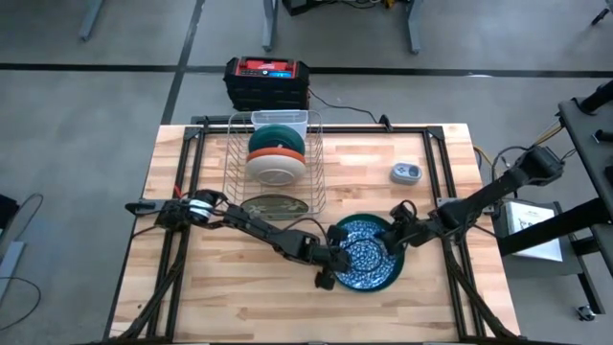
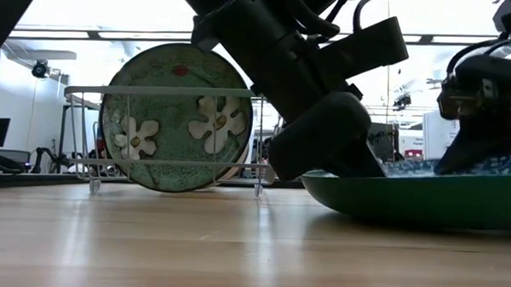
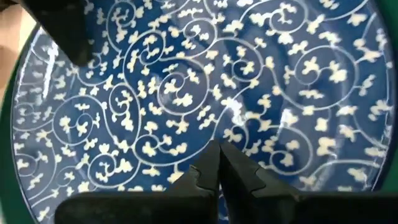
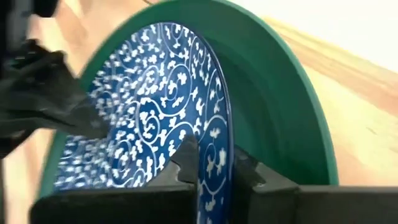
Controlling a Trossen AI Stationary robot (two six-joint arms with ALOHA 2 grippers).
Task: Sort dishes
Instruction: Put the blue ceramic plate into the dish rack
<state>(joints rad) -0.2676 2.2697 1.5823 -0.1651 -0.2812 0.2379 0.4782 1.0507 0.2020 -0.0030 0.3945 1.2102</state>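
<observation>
Gripping the rim of the blue-and-white plate (image 4: 168,130), the right tool (image 4: 214,163) was clamped on it. That plate lay in the green plate (image 1: 388,276). The left tool (image 3: 219,163) pressed together on its face.

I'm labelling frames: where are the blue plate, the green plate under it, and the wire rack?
blue plate (image 3: 186,93), left wrist view, patterned face.
green plate (image 4: 280,93), right wrist view, inner wall.
wire rack (image 1: 235,163), high view, left side wires.

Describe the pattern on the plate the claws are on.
Blue plate with white scrolling vines; clearest in the left wrist view.
</observation>
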